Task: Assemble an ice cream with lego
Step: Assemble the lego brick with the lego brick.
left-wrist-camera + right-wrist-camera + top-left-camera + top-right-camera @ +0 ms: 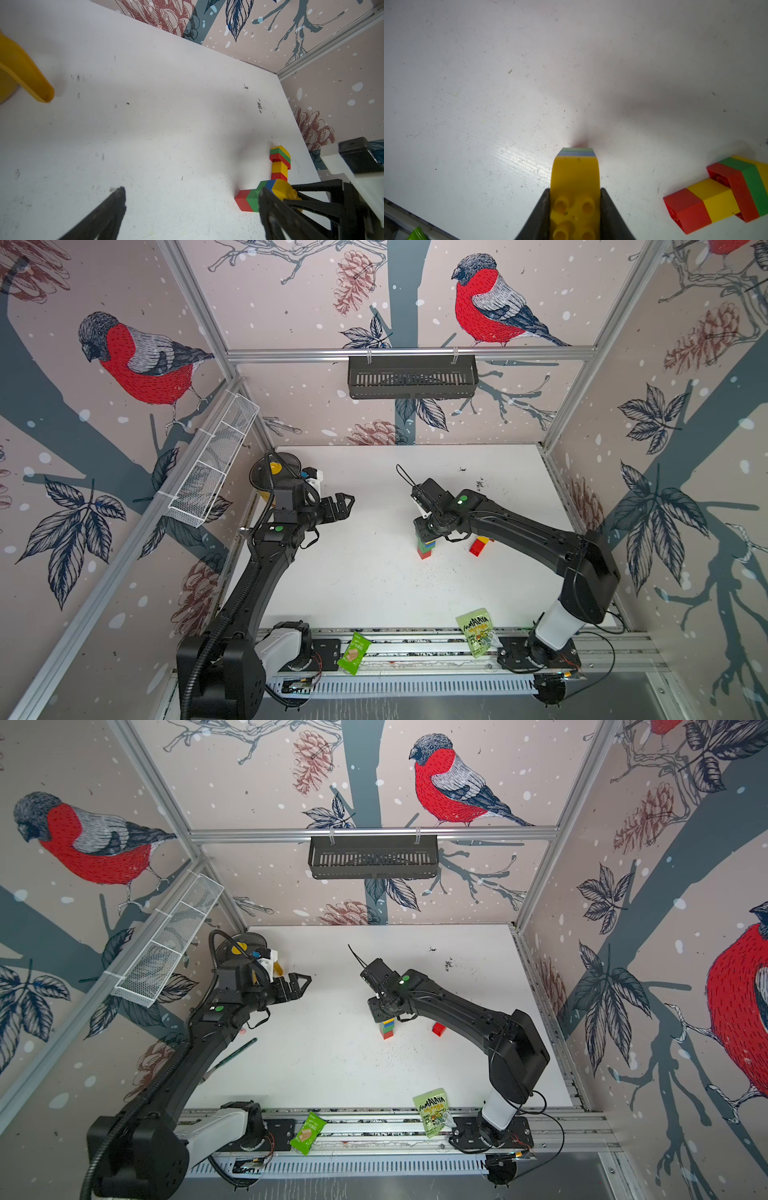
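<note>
We see the lego stack (424, 548) upright near the middle of the table (365, 585), red at the foot, green and blue above, with the yellow half-round brick (575, 166) on top. The right gripper (575, 190) has its jaws clamped on that brick's two flat sides, studs facing the wrist camera. The left gripper (344, 504) hovers well apart, jaws wide and empty. A second lego assembly (726, 191) lies on its side nearby. We judge the bricks light, stiff and smooth — the flat flanks give the surest hold, not the curve — and the narrow tower would tip under any sideways push.
</note>
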Robot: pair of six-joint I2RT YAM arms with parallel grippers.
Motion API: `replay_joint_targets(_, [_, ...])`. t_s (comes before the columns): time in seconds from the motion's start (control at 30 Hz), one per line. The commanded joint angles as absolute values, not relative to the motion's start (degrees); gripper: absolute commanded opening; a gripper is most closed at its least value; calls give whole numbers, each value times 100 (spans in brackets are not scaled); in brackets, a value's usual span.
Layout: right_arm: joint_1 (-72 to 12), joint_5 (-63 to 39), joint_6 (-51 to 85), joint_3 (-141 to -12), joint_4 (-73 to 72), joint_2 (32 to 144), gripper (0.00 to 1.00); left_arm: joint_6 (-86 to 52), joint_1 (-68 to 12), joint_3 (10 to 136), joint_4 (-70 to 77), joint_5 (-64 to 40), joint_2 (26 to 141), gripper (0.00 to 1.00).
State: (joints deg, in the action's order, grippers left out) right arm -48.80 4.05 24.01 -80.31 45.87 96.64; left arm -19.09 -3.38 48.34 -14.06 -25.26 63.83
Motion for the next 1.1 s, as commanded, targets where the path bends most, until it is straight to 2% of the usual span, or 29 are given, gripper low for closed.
replay_joint_targets(0.0, [-4895,518,2505,-8068,5124,9636,43,-1825,-325,4833,-1327,-2504,6350,99])
replay_joint_targets(0.2, [-4897,518,2558,-7972,4998,9554,56,-1824,-326,4834,-1316,-2508,6354,98])
replay_joint_targets(0.5, [-4957,616,2461,-8261,4724,9548,65,-1822,-325,4837,-1309,-2511,6350,99])
replay_joint_targets(0.63, [-4949,973,2544,-8317,4700,9308,66,-1826,-325,4839,-1326,-2495,6346,99])
replay_joint_targets(0.9, [-5044,808,2576,-7940,4532,9173,62,-2031,-365,4621,-1070,-2688,6283,99])
replay_joint_targets(1.07, [-5272,1107,3067,-7538,4134,8919,65,-2111,-414,4457,-902,-2685,6206,99])
